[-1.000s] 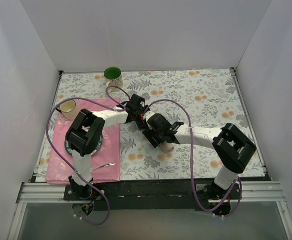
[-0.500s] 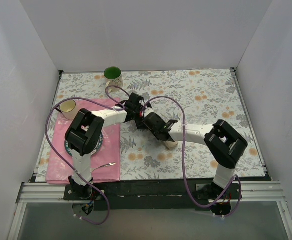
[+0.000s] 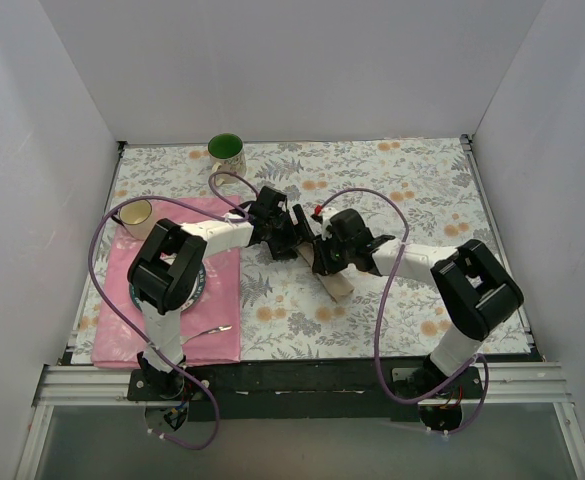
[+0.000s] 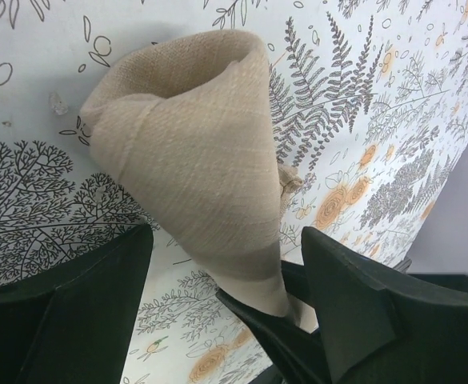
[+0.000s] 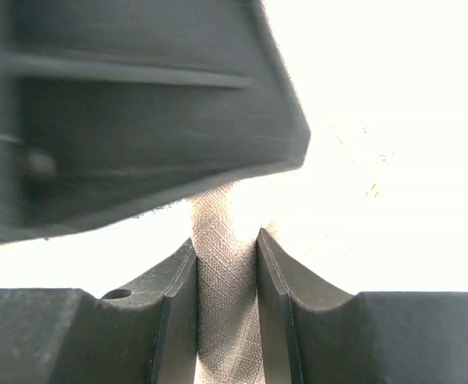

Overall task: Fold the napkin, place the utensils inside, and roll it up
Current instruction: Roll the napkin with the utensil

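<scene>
The napkin (image 4: 190, 152) is a tan cloth rolled into a tapering tube, lying slantwise on the floral tablecloth (image 3: 412, 200) in the middle (image 3: 338, 287). My left gripper (image 4: 226, 236) is open, its fingers (image 4: 74, 312) wide on either side of the roll without touching it. My right gripper (image 5: 226, 250) is shut on the napkin (image 5: 226, 304) at one end of the roll, right beside the left gripper (image 3: 288, 235). One slim silver utensil (image 3: 208, 330) lies on the pink placemat (image 3: 112, 330). What is inside the roll is hidden.
A green-lined mug (image 3: 226, 150) stands at the back. A pale yellow cup (image 3: 137, 213) sits at the placemat's far corner. A dark-rimmed plate (image 3: 194, 288) lies under the left arm. White walls enclose three sides.
My right gripper moved slightly away from the left one and shut on the napkin roll. The left gripper's jaws opened and let go of it.
</scene>
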Controlling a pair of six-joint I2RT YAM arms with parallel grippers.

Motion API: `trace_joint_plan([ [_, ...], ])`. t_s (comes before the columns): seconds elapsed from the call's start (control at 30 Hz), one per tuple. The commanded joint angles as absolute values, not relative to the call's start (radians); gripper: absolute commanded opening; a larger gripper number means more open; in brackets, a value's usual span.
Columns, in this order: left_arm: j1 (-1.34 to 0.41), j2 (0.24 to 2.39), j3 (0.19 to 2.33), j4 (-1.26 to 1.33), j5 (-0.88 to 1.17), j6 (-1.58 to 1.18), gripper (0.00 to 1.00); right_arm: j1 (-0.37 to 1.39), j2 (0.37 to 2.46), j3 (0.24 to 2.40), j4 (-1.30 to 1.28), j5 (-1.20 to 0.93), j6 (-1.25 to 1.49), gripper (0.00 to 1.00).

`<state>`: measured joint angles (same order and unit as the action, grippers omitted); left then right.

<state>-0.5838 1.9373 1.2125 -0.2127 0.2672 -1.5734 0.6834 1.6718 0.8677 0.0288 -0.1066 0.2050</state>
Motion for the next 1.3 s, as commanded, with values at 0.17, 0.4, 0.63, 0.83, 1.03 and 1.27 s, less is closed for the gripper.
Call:
trace_joint_plan([
  [0.17,-0.638,1.962,1.183,-0.359,0.132,-1.608,0.77,0.549,1.727,0.782,0.274,-0.587,0.425,0.38],
  [0.4,-0.66,1.974,1.186,-0.365,0.058,-1.629,0.73,0.451,1.816,0.663,0.639,-0.788,0.71,0.4],
  [0.63,-0.66,1.994,1.166,-0.344,0.014,-1.58,0.51,0.431,1.861,0.646,0.743,-0.821,0.804,0.45],
  [0.83,-0.66,1.98,1.149,-0.331,0.02,-1.551,0.44,0.437,1.78,0.735,0.34,-0.653,0.52,0.55],
  [1.03,-0.66,1.971,1.158,-0.327,0.058,-1.536,0.43,0.547,1.615,0.86,-0.073,-0.262,0.197,0.68],
  [1.27,-0.65,1.988,1.172,-0.321,0.147,-1.535,0.43,0.759,1.583,0.931,-0.204,0.156,0.083,0.78],
])
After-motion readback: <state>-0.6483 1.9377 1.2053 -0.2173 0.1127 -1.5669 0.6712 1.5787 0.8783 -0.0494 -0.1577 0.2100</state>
